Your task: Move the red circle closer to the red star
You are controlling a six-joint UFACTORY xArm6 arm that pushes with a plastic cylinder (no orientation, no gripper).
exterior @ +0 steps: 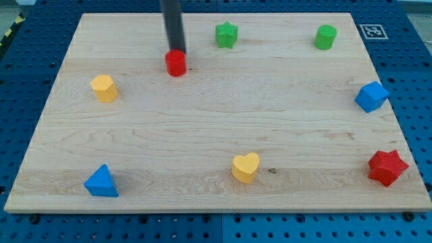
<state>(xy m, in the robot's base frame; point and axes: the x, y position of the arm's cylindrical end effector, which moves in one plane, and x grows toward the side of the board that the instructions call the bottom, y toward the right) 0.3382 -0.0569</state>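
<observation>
The red circle (175,63) sits on the wooden board (216,135) in the upper left part of the view. My tip (177,50) is at the circle's top edge, touching or nearly touching it, with the dark rod rising straight up out of the view's top. The red star (387,167) lies far away at the view's lower right, near the board's right edge.
A green star (227,34) and a green cylinder (325,37) stand near the top edge. A blue block (371,96) is at the right edge. A yellow block (104,88) is at the left, a blue triangle (102,181) at the bottom left, a yellow heart (246,167) at the bottom middle.
</observation>
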